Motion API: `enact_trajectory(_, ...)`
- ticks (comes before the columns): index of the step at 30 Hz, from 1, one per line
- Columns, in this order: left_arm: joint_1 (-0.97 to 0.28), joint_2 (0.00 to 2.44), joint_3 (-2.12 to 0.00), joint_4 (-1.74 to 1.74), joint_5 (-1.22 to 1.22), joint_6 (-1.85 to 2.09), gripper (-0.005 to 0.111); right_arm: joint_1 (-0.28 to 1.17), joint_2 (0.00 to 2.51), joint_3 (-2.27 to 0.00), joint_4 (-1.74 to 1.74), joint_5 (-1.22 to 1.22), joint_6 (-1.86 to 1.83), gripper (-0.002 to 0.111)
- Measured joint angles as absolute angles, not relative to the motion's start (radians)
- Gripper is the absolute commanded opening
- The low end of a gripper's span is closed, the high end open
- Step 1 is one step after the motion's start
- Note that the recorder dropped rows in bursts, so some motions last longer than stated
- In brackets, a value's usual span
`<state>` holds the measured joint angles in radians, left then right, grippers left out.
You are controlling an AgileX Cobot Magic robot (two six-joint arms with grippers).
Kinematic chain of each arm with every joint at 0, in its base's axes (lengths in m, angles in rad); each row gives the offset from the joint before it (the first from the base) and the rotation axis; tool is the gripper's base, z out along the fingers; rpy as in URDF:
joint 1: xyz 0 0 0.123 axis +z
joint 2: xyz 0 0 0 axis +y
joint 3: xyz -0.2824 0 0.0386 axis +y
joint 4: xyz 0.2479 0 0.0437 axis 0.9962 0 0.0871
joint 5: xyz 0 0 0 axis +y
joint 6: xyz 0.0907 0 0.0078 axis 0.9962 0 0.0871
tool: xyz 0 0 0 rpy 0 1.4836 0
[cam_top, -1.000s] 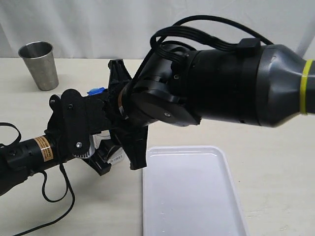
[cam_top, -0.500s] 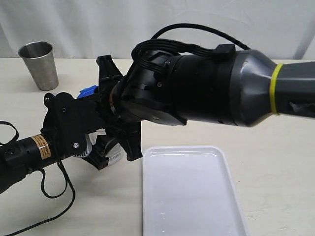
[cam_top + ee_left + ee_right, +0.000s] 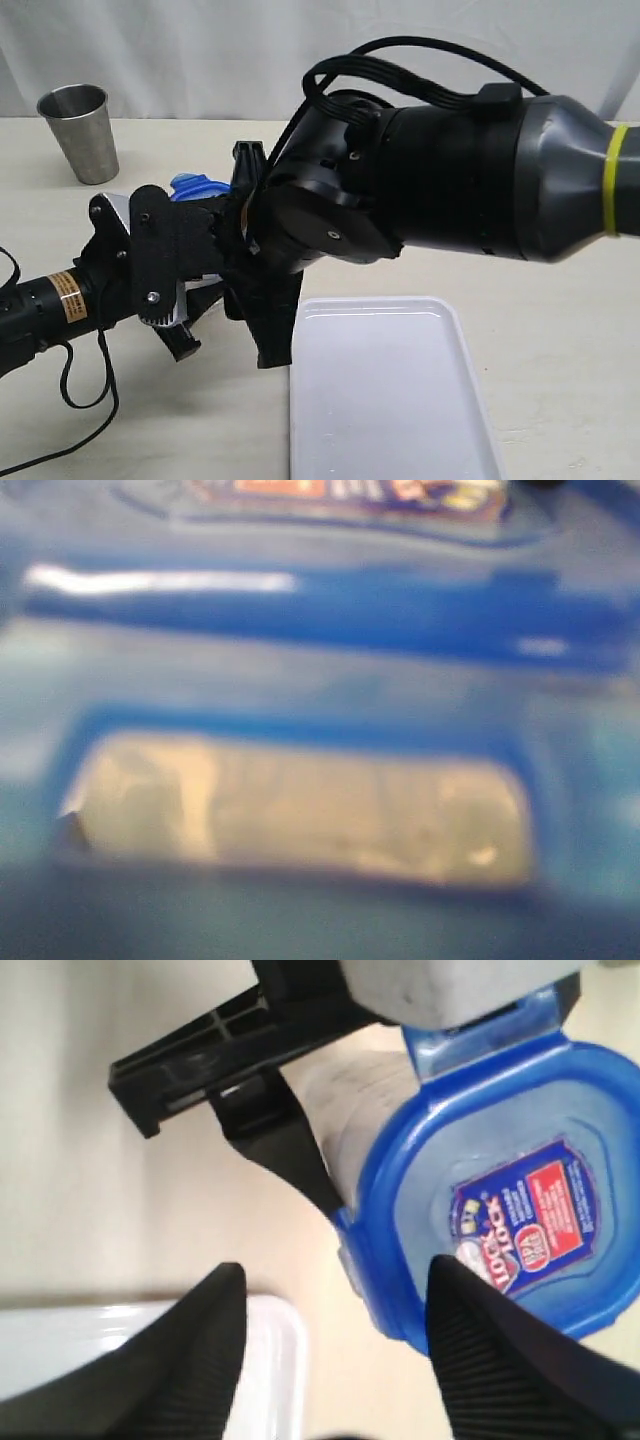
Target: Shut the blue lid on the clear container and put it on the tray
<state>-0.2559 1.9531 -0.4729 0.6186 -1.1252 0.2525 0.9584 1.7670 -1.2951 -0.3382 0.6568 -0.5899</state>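
We see the left claw (image 3: 205, 250) clamped around the tall clear plastic container (image 3: 350, 1095), apparently to steady it on the counter (image 3: 560, 330) just left of the flat white rectangular plastic tray (image 3: 390, 400). The small rounded-square blue plastic lid (image 3: 500, 1210) sits on its rim with one flap flared outward, so we judge it unlatched. The right claw (image 3: 335, 1280) hovers over the lid, spread wide and empty, likely poised to press the flaps down.
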Motion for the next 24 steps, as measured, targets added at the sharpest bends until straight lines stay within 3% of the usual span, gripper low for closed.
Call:
enact_trajectory(13, -0.256, 1.953, -0.473, 0.686, -1.176, 0.573, 0.0, 0.958, 1.561, -1.285, -0.188, 0.69, -0.658, 0.052)
enact_trajectory(24, -0.256, 1.953, -0.473, 0.843, -1.18, 0.742, 0.0, 0.958, 1.627, -1.285, -0.116, 0.681, -0.764, 0.052)
